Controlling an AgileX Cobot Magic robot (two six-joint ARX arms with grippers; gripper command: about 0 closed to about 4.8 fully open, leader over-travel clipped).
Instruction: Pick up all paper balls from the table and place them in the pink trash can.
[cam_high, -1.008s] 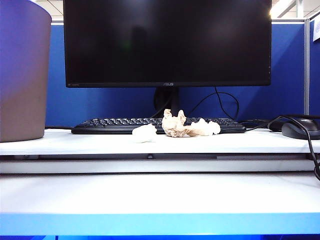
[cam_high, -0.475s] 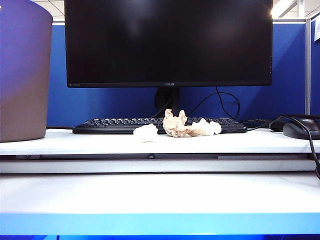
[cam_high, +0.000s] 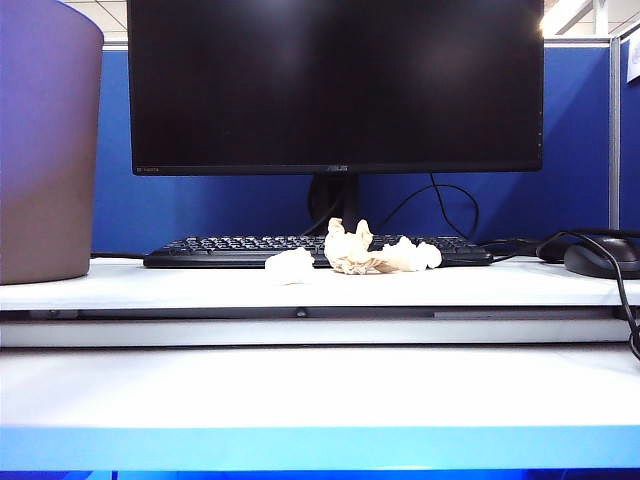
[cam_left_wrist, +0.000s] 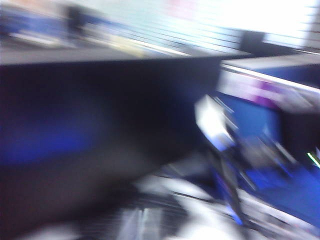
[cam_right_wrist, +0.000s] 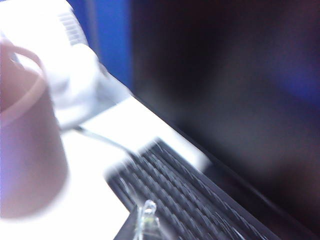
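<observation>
Paper: three crumpled wads in a row along the front edge of the flat black keyboard (cam_high: 318, 250) — small white paper ball (cam_high: 289, 266) leftmost, tall tan crumpled paper ball (cam_high: 348, 248) in the middle with peaks pointing up, pale off-white paper ball (cam_high: 412, 256) at right, long axis running sideways and touching the tan one.
Bin: tall tapered pinkish-brown trash can (cam_high: 45, 150) upright at the far left of the upper ledge, well apart from the wads.
Table: white stepped desk surface (cam_high: 320, 385), blue front edge; lower step bare and broad, upper ledge open between bin and wads.
Right side: dark rounded computer mouse (cam_high: 600, 260) with black cable near the edge.
Backdrop: large black monitor (cam_high: 335, 85) behind the keyboard.
Left gripper: outside the exterior view, wrist picture a blur — jaws closed.
Right gripper (cam_right_wrist: 145, 220): over the keyboard near the bin, jaws closed, empty.
</observation>
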